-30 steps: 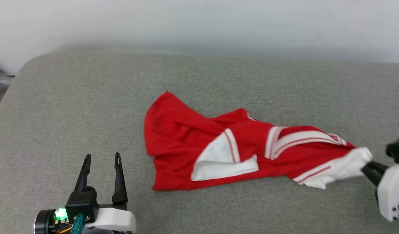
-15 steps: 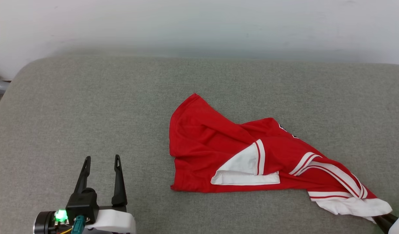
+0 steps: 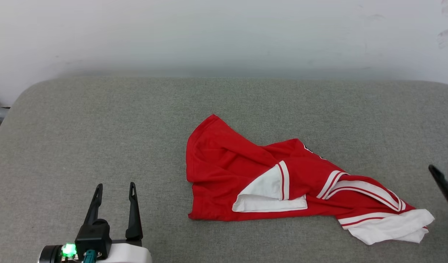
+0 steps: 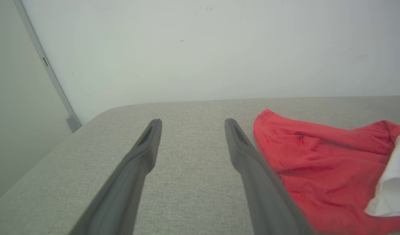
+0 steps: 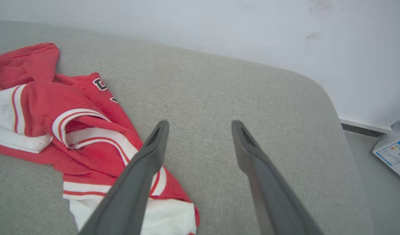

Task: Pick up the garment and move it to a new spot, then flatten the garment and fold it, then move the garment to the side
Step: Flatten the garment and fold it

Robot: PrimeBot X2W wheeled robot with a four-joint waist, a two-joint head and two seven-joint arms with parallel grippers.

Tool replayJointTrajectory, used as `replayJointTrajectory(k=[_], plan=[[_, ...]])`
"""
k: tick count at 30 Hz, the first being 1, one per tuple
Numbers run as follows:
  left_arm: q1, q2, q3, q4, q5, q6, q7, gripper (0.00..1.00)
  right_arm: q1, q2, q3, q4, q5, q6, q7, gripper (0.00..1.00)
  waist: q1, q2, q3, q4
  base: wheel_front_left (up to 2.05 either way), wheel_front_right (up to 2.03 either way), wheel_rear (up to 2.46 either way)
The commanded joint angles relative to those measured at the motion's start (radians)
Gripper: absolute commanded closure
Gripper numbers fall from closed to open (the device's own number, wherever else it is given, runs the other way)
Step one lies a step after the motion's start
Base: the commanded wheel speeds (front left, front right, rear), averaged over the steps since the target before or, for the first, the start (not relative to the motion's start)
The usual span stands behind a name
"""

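Fingers of the left gripper (image 3: pixel 115 185) and right gripper (image 5: pixel 200 123) gape empty, the garment (image 3: pixel 242 171) crumpled between them.

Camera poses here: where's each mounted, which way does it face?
Head view: on the head, looking forward and down at the garment on the grey cushion; left gripper lower left, a finger of the right one at right edge.
Left wrist view: low, along its open fingers toward the wall; garment's red end at right.
Right wrist view: along the open right gripper; garment's striped sleeve end at left.
All three share the garment.
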State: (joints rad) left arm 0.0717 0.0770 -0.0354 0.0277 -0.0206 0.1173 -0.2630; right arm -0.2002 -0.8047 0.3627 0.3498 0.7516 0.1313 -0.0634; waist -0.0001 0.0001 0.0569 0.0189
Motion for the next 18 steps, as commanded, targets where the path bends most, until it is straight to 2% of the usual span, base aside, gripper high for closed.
replayJointTrajectory(k=[1, 4, 7, 13, 18], plan=[[0.007, -0.001, -0.001, -0.006, 0.004, 0.003, -0.003, 0.0, 0.002, -0.007, -0.041, -0.051, -0.029, -0.001, 0.025, 0.0, 0.0001, -0.0001, 0.0, 0.001, 0.0, 0.0, 0.0], [0.011, -0.001, 0.001, -0.011, 0.003, 0.005, -0.003, 0.0, 0.0, -0.006, -0.108, -0.171, -0.083, -0.001, 0.115, 0.0, 0.0001, -0.0001, 0.002, 0.001, 0.0, 0.0, 0.0], [0.006, 0.0, -0.001, -0.013, 0.004, 0.003, -0.003, 0.0, -0.017, -0.016, -0.131, -0.288, -0.12, -0.001, 0.237, 0.0, 0.0001, -0.0001, 0.009, 0.005, 0.0, 0.0, 0.0], [-0.022, 0.002, -0.01, -0.019, 0.01, -0.004, -0.003, 0.0, -0.053, -0.077, -0.049, -0.447, -0.087, -0.001, 0.547, 0.0, 0.0001, -0.0001, 0.034, 0.025, 0.0, 0.0, 0.0], [-0.046, 0.0, -0.022, -0.024, 0.01, -0.008, -0.003, 0.0, -0.096, -0.122, 0.04, -0.497, -0.065, -0.001, 0.73, 0.0, 0.0001, -0.0001, 0.067, 0.046, 0.0, 0.0, 0.0]])
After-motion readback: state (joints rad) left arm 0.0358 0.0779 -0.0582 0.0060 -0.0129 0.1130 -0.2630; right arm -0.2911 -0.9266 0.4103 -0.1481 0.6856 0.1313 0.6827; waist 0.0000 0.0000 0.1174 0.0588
